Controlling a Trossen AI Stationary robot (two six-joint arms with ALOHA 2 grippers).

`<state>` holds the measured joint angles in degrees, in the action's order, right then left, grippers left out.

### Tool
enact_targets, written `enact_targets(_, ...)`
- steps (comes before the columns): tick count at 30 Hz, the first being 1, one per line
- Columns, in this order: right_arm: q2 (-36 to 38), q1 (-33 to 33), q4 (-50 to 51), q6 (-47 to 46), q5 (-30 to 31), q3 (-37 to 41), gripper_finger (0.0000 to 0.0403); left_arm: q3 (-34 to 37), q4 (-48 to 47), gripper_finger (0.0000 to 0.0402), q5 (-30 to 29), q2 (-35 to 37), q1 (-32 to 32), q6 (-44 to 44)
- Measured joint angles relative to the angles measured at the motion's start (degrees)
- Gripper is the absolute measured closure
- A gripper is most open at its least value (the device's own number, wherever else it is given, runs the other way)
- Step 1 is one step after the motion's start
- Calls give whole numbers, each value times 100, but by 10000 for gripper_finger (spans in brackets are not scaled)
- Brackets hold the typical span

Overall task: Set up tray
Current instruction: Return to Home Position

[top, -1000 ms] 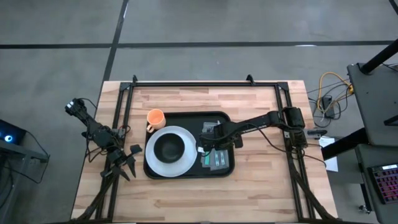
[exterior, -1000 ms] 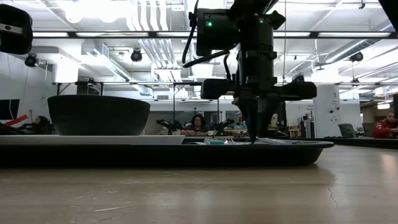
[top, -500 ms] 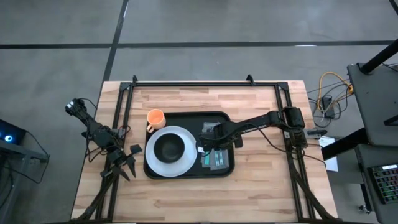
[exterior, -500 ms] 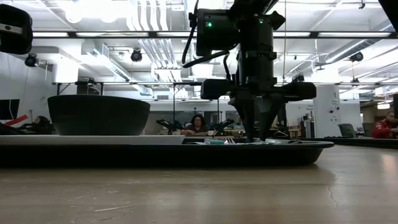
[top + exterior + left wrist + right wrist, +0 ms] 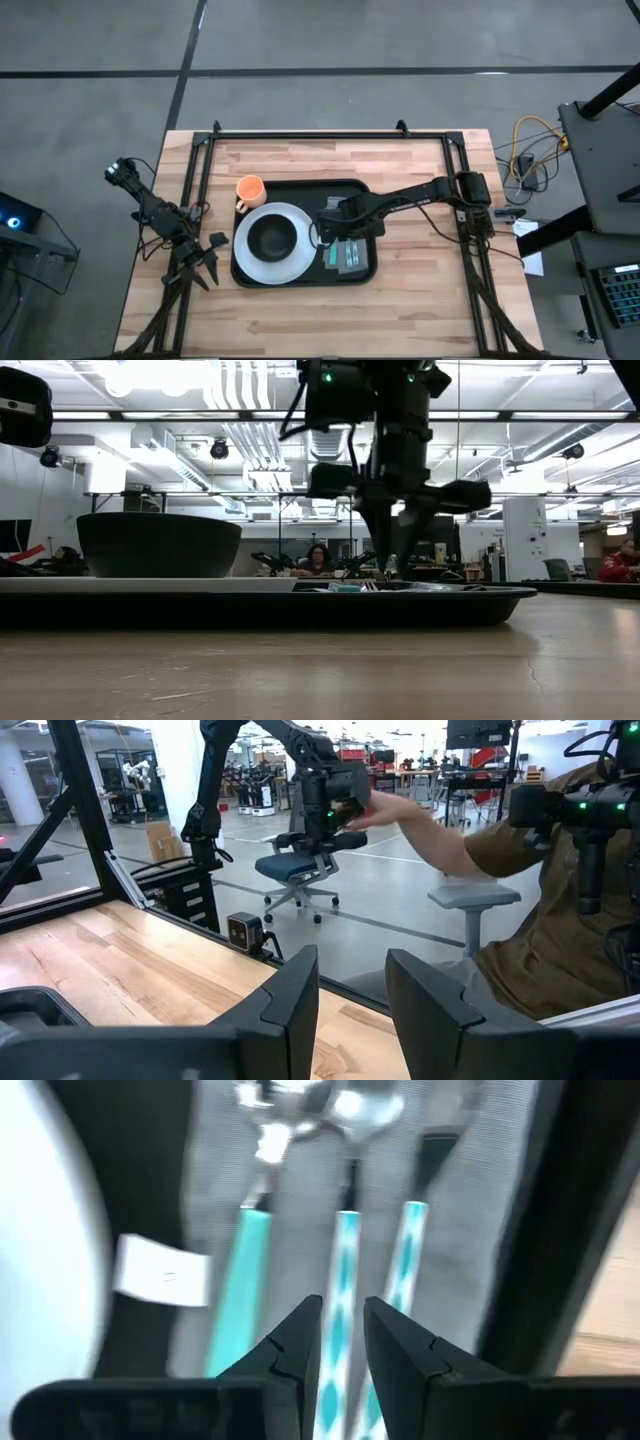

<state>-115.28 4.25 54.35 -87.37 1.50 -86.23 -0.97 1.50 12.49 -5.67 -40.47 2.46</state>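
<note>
Jaws narrowly apart, empty: our right gripper (image 5: 342, 1306) is rising off the cutlery (image 5: 345, 1245), in plain view low above the tray (image 5: 300, 603).

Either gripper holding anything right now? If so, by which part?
Nothing is held. The right gripper hangs open and empty above the cutlery on the tray. The left gripper is open and empty, left of the tray.

Right arm's stretched out flat from off the right side of the tray (image 5: 300, 187). The right gripper (image 5: 326, 232) hangs just above the tray's right half, pointing straight down, fingers (image 5: 296, 1348) only a crack apart, nothing in them. Left arm's folded up well left of the tray, left gripper (image 5: 203, 262) spread and empty.
</note>
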Motion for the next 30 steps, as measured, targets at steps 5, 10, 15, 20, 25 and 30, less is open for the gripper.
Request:
enact_targets(5,0,0,-262,104,17,-130,329,-2,0,301,0,0,-2,0)
enact_targets(10,0,-5,-602,1283,945,-152,321,0,0,301,0,1,-1,0)
enact_targets(15,0,11,-1455,2645,1876,-152,316,-2,0,301,0,0,0,0)
enact_targets(20,4,137,-2596,4182,2244,-152,322,0,0,301,0,1,0,0)
enact_targets(25,94,149,-3069,5230,2232,-152,332,-1,0,301,0,0,-1,0)
enact_targets(30,266,192,-3058,5691,2205,-86,333,0,2,301,1,2,-1,0)
